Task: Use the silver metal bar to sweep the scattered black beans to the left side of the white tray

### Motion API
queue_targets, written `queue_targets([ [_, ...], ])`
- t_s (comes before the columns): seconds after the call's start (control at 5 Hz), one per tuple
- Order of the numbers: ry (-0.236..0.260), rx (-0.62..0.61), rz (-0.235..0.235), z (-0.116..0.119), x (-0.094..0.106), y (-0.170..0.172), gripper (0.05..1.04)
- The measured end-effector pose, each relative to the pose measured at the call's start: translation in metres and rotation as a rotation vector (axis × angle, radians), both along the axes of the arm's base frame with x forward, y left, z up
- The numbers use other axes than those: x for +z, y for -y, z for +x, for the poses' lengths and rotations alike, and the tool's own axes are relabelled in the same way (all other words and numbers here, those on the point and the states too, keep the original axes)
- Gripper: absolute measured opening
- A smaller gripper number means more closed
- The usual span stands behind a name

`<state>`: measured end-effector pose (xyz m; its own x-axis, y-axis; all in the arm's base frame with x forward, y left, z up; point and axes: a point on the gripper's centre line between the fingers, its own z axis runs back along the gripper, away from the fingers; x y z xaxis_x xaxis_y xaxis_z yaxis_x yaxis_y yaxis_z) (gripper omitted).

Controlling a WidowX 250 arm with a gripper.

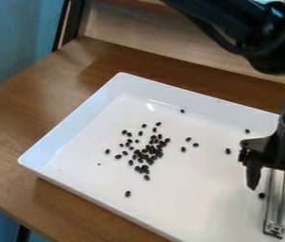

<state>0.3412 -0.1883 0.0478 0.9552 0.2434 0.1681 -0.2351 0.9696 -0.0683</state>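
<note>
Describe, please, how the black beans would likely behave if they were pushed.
The black beans look rounded and loose, so they would probably roll or scatter. Each is likely light, given its small size. The tray's raised walls should probably contain them.

The arm (224, 16) is black, with a faint bluish sheen at the top of the frame. A black cable (215, 35) curves along its underside into a bulky, rounded joint (270, 54) at the upper right. Below, the dark body narrows, then widens into the black gripper (277, 193) at the lower right, with a knobbly edge and two short fingers (253, 175) that taper downward.
</note>
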Motion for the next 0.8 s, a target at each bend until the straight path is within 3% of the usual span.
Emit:
queue_targets([
  [0.2,-0.025,0.008,0.006,0.001,-0.008,0.0,0.854],
  [0.4,-0.027,0.017,0.003,0.002,-0.007,-0.004,0.547],
  [0.6,-0.039,0.02,0.0,0.003,-0.01,-0.011,0.387],
  [0.8,-0.052,0.026,0.007,0.004,-0.01,-0.028,0.387],
])
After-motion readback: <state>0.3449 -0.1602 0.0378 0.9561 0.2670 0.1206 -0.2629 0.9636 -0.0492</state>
